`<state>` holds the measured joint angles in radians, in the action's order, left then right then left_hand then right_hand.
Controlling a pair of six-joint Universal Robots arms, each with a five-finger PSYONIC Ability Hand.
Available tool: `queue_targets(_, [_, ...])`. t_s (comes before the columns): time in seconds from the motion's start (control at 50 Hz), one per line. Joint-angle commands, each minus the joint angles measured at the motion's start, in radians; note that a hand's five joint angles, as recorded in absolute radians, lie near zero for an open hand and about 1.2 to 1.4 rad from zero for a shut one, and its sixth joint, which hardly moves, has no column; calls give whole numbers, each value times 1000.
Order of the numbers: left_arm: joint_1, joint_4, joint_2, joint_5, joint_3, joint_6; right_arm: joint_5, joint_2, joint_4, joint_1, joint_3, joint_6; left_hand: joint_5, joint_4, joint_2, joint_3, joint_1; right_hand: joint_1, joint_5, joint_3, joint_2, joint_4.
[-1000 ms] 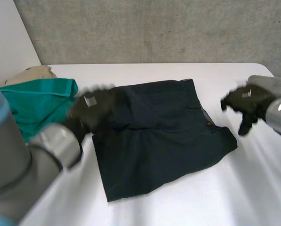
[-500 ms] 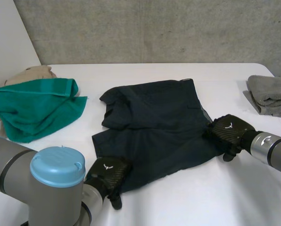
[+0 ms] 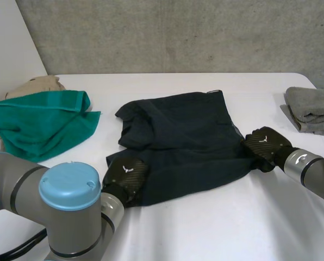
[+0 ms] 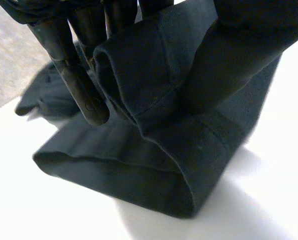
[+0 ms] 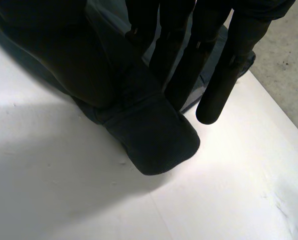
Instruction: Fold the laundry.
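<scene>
Head view: shorts (image 3: 189,130) are laid crosswise, near corners pinched by left hand (image 3: 126,173) and right hand (image 3: 266,145); open bench (image 3: 167,84) beyond.

bright, even light; the white table (image 3: 216,228) glares, soft shadow beside the dark shorts (image 3: 189,136).

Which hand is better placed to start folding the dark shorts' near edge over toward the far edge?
Left, narrowly. The left hand pinches a near corner of the shorts, already doubled over. The right hand pinches the other near corner, which lies low on the table. Both should probably move together.
</scene>
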<state>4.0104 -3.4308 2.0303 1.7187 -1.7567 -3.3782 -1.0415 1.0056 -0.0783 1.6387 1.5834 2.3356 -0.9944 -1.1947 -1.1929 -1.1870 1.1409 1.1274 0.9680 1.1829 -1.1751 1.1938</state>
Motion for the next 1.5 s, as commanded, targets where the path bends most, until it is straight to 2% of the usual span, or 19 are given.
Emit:
queue_targets(0.02, [1,1,-105,45,-7,-49,-31,36,28,-2,18,-10,-227,-202,-203,-209,255,269,254,213,-221,202])
queue_targets(0.1, [-8,57,-225,42,-24,-69,-41,174,136,-8,23,-12,-227,-202,-203,-209,255,269,254,213,-221,202])
queue_targets(0.24, [-27,261,-476,32,29,-63,-34,438,331,-13,-23,-7,-227,-202,-203,-209,255,269,254,213,-221,202])
queue_targets(0.36, [-22,292,-547,29,135,-66,-54,588,376,-7,-135,42,-227,-202,-203,-209,255,269,254,213,-221,202])
queue_targets(0.44, [-11,288,-532,-2,180,-66,-55,601,387,-11,-175,120,-227,-202,-203,-209,255,269,254,213,-221,202])
queue_targets(0.5, [2,283,-438,-48,198,-66,-49,582,384,-11,-172,152,-227,-202,-203,-209,255,269,254,213,-221,202])
queue_targets(0.58, [68,278,-283,-94,247,-63,-75,447,384,9,-178,162,-227,-202,-203,-209,255,269,254,213,-221,202])
queue_targets(0.6, [84,278,-253,-100,264,-63,-96,370,385,18,-194,159,-227,-202,-203,-209,255,269,254,213,-221,202])
queue_targets(0.68, [134,259,-61,-120,399,-63,-198,219,376,56,-273,168,-227,-202,-203,-209,255,269,254,213,-221,202])
queue_targets(0.78, [168,219,85,-126,640,-73,-311,121,292,118,-419,179,-227,-202,-203,-209,255,269,254,213,-221,202])
queue_targets(0.86, [208,75,116,-134,824,-93,-353,91,54,191,-526,266,-227,-202,-203,-209,255,269,254,213,-221,202])
queue_targets(0.88, [219,-33,113,-151,856,-90,-354,96,-12,202,-539,292,-227,-202,-203,-209,255,269,254,213,-221,202])
queue_targets(0.92, [229,-164,107,-172,861,-84,-362,117,-219,214,-559,356,-227,-202,-203,-209,255,269,254,213,-221,202])
queue_targets(0.94, [236,-282,97,-183,858,-79,-370,125,-286,214,-560,375,-227,-202,-203,-209,255,269,254,213,-221,202])
queue_targets(0.98, [233,-369,82,-192,852,-78,-382,125,-441,214,-566,412,-227,-202,-203,-209,255,269,254,213,-221,202])
queue_targets(1.02, [236,-389,56,-195,821,-76,-381,117,-494,220,-574,416,-227,-202,-203,-209,255,269,254,213,-221,202])
queue_targets(1.2, [231,-308,-11,-189,584,-73,-371,28,-443,225,-608,416,-227,-202,-203,-209,255,269,254,213,-221,202])
queue_targets(1.4, [200,-271,-44,-197,242,-76,-331,-70,-310,224,-445,407,-227,-202,-203,-209,255,269,254,213,-221,202])
queue_targets(1.5, [177,-213,-33,-194,119,-81,-324,-107,-198,224,-353,334,-227,-202,-203,-209,255,269,254,213,-221,202])
